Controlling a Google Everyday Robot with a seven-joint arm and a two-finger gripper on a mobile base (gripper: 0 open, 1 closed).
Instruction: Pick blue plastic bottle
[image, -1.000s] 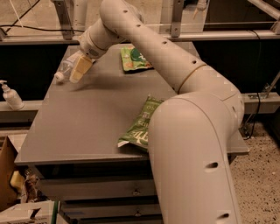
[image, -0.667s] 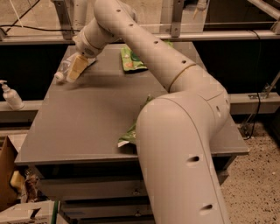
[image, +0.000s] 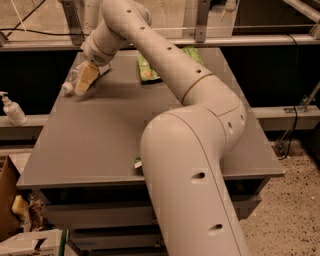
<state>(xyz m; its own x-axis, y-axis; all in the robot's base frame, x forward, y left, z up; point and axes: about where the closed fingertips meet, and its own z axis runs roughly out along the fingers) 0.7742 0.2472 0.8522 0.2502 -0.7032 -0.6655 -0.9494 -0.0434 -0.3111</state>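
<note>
The blue plastic bottle (image: 73, 79) is clear with a white cap (image: 66, 88). It lies on its side at the far left corner of the grey table (image: 100, 135), cap toward the left edge. My gripper (image: 85, 80) reaches down from the far side and sits right at the bottle, over its right side, hiding part of the bottle's body. The arm's big white links (image: 190, 165) fill the middle and front of the view.
A green chip bag (image: 146, 70) lies at the far middle of the table. A second green bag (image: 137, 163) near the front edge is almost wholly hidden by the arm. A white pump-dispenser bottle (image: 13, 110) stands on the left ledge. A cardboard box (image: 7, 200) sits low left.
The arm's lower links have swung left and forward and now cover nearly all of the front green bag. The gripper has stayed at the bottle.
</note>
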